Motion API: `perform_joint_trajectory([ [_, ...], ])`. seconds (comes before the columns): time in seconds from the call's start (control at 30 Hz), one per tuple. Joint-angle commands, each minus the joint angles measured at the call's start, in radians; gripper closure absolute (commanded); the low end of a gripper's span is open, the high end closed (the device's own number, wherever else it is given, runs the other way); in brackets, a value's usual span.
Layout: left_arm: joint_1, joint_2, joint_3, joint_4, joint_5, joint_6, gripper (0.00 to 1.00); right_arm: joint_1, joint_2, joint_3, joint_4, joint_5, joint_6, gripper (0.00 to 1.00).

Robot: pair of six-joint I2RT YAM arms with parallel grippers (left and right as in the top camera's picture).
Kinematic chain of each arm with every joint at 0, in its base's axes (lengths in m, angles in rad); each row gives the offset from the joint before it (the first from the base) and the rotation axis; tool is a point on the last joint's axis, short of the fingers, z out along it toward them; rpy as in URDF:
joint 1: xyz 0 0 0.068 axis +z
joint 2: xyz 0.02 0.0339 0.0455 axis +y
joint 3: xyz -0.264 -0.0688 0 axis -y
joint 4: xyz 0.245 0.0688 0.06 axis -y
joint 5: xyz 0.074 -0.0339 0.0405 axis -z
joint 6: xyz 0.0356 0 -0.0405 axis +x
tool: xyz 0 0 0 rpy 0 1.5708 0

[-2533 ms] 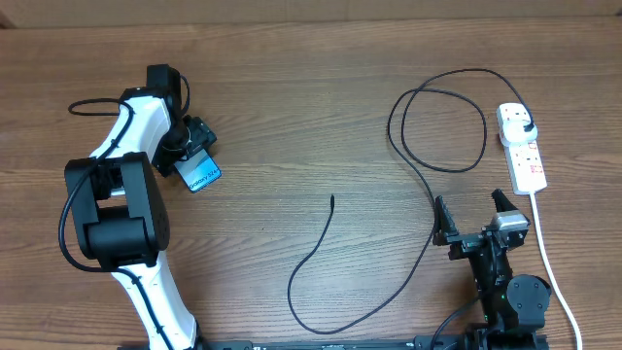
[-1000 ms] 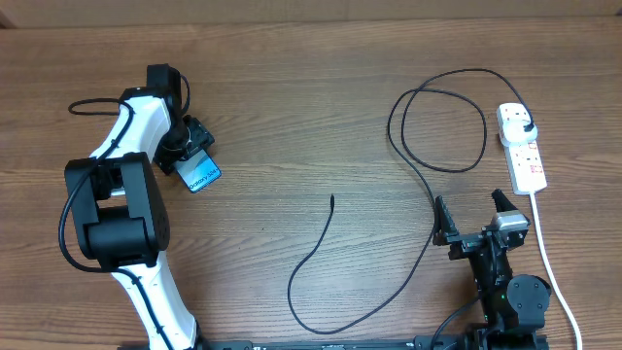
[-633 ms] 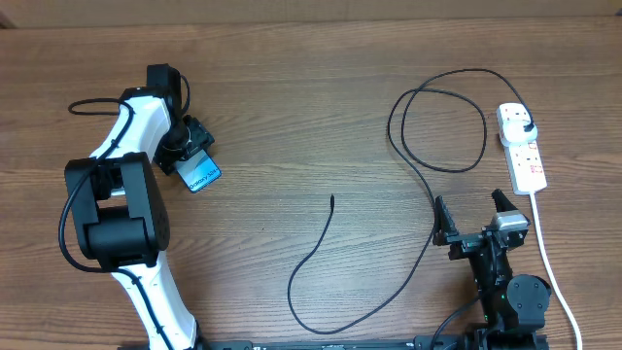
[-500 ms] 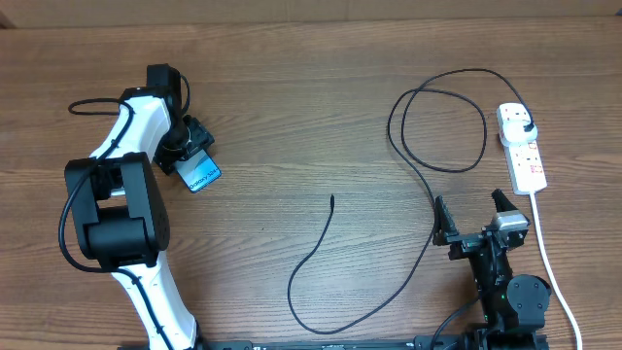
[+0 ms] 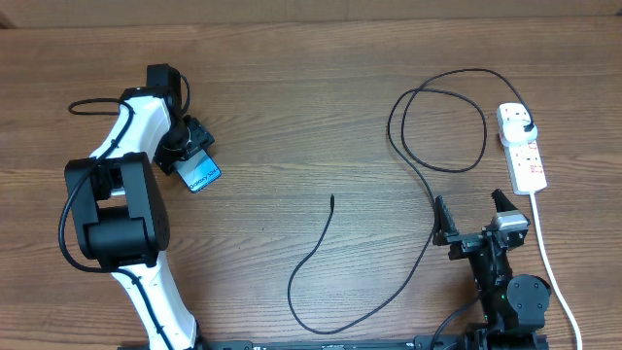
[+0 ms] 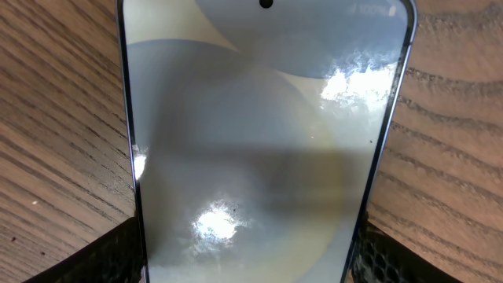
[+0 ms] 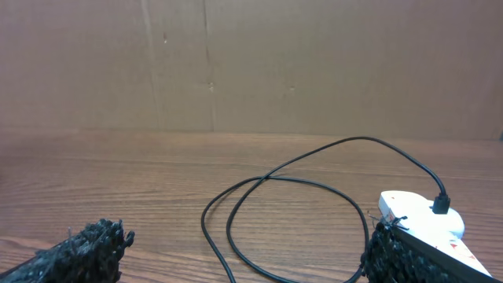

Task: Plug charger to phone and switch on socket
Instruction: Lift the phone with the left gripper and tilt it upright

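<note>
The phone (image 5: 202, 176) lies on the table at the left with its light-blue screen up. My left gripper (image 5: 192, 154) is shut around its middle, a finger against each long edge. In the left wrist view the phone (image 6: 259, 141) fills the frame between the dark fingers (image 6: 110, 255). The charger (image 5: 437, 117) is a thin black cable that loops at the right. Its free tip (image 5: 332, 198) rests mid-table, and its plug (image 5: 526, 125) sits in the white socket (image 5: 526, 160). My right gripper (image 5: 473, 216) hangs open just below the loop, holding nothing. The right wrist view shows the charger (image 7: 283, 181) and the socket (image 7: 416, 216).
The socket's white cord (image 5: 550, 267) runs down the right side past the right arm's base. A long curve of black cable (image 5: 321, 311) lies near the front edge. A brown board wall (image 7: 251, 63) closes off the far side of the wooden table (image 5: 292, 87).
</note>
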Motion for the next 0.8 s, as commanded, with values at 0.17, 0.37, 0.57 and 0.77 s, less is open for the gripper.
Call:
perform_joint_trajectory([
  [0.17,-0.007,0.008,-0.020,0.010,0.016,-0.017,0.96,0.006,-0.011,-0.011,0.005,0.003,-0.001,0.00],
  [0.37,-0.006,-0.003,0.009,-0.009,0.016,-0.008,0.96,0.006,-0.011,-0.011,0.005,0.003,-0.001,0.00],
  [0.57,-0.006,-0.018,0.080,-0.047,0.016,0.025,0.96,0.006,-0.011,-0.011,0.005,0.003,-0.001,0.00],
  [0.77,-0.006,-0.018,0.155,-0.092,0.016,0.026,0.96,0.006,-0.011,-0.011,0.005,0.003,-0.001,0.00],
])
